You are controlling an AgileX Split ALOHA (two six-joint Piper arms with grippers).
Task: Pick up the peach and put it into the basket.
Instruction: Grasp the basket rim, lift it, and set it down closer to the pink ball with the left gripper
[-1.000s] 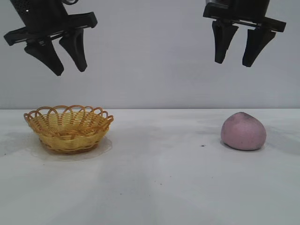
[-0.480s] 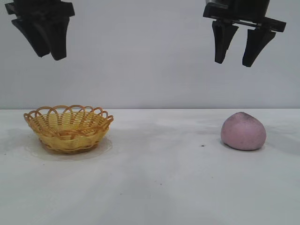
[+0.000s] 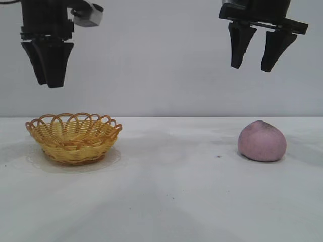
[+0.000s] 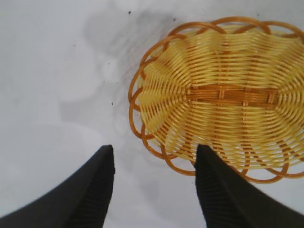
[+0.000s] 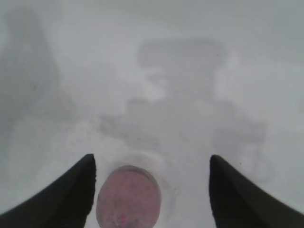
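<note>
The mauve-pink peach [image 3: 262,141] lies on the white table at the right, untouched. High above it, slightly to its left, my right gripper [image 3: 251,67] hangs open and empty; in the right wrist view the peach [image 5: 128,199] sits far below between the spread fingers of the right gripper [image 5: 152,157], nearer one of them. The empty yellow wicker basket [image 3: 74,138] stands at the left. My left gripper [image 3: 49,83] points straight down, high over the basket's left rim. Seen from the left wrist, the left gripper [image 4: 155,148] is open and empty, with one finger over the edge of the basket [image 4: 223,118].
The white tabletop [image 3: 166,191] carries only the basket and the peach, with a wide bare stretch between them. A plain pale wall [image 3: 151,60] closes the back. A few dark specks mark the table near the peach.
The left gripper has swung from a tilted pose with both fingers side by side to pointing straight down, edge-on to the camera. Right gripper, peach and basket have not moved.
</note>
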